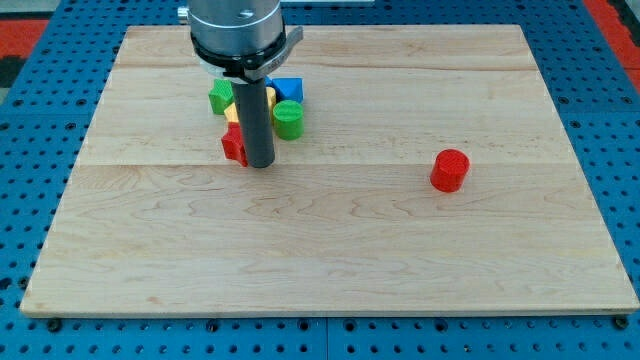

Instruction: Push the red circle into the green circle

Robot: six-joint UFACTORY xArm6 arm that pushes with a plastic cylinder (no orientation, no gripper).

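camera view, my tip (261, 163) (beside cluster), red circle (450, 170) apart

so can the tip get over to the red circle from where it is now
Probably yes: my tip sits by the cluster at the view's left, and only bare wooden board lies between it and the red circle block.

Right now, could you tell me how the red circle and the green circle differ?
The red circle is red and stands alone at the view's right; the green circle is green and sits among a cluster of blocks beside my tip. Both are short upright cylinders of similar size.
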